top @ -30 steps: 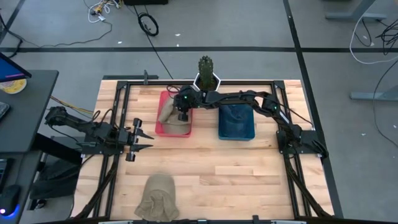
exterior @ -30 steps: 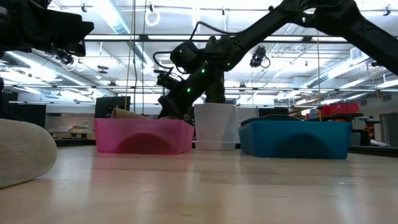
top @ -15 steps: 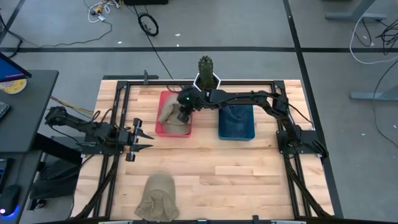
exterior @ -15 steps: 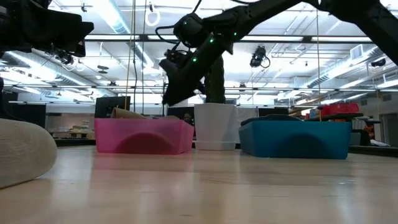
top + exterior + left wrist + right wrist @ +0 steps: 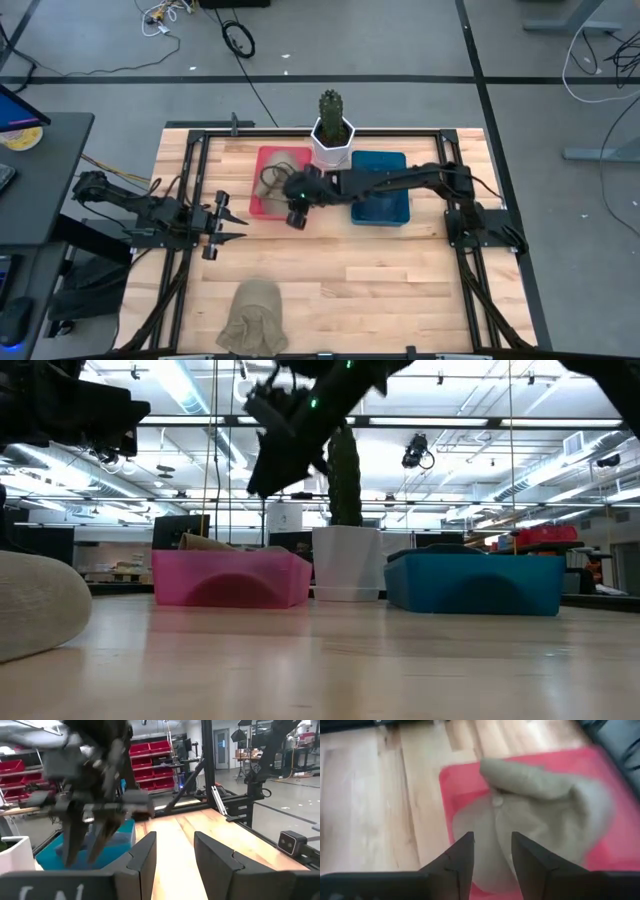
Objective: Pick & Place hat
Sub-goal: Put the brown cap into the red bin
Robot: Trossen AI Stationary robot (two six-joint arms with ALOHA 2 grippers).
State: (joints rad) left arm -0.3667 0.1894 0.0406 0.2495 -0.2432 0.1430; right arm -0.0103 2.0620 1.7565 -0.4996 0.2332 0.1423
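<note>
We find one soft tan fabric hat (image 5: 530, 815) lying crumpled in the shallow pink plastic bin (image 5: 277, 185) at the far side of the pale wooden desk (image 5: 380, 270), and a second, similar tan fabric hat (image 5: 253, 318) slumped in a heap at the desk's near edge, well apart from the bins. Both look light, limp and floppy to us: the cloth folds on itself, so it should not slip or break, but it will sag and drape when lifted, and a shallow pinch may catch only a single loose layer. We judge the best hold to be a raised fold or the bunched ridge of the crown, pinched deep enough to gather several layers. The right tool (image 5: 296, 212) hangs above the near rim of the pink bin with its fingers parted and nothing between them, the binned hat just beyond its tips in the wrist view. The left tool (image 5: 226, 222) waits over the desk's left side, also parted and empty. Beside the pink bin sit a blue plastic bin (image 5: 381, 195) and a white pot with a green cactus (image 5: 332, 132).
</note>
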